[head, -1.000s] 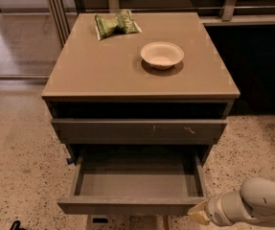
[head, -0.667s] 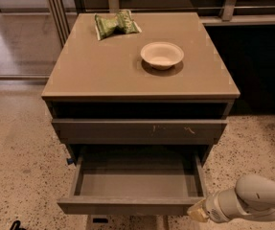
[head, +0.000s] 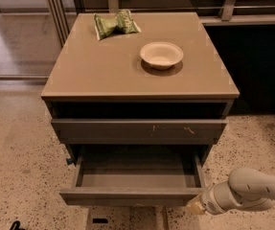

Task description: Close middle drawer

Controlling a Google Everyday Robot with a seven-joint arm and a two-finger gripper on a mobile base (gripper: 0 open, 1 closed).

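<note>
The middle drawer (head: pixel 137 178) is pulled out from the grey-brown cabinet (head: pixel 103 71), and its bare grey inside shows. Its plain front (head: pixel 127 196) faces me low in the camera view. Above it is the like drawer with small white scratches on its front (head: pixel 137 128), which stands out only slightly. My gripper (head: pixel 197 206) is at the end of the white arm (head: pixel 252 190) at the bottom right. It is at the right end of the middle drawer's front, touching it or very close to it.
A beige bowl (head: pixel 161 54) and a green snack bag (head: pixel 115 24) lie on the cabinet top. Speckled floor (head: pixel 17 166) surrounds the cabinet. A glass partition with metal posts (head: pixel 55 8) stands at the back left, and a dark counter (head: pixel 257 56) at the right.
My gripper has moved a little down and forward against the drawer front. The middle drawer has slid slightly inward.
</note>
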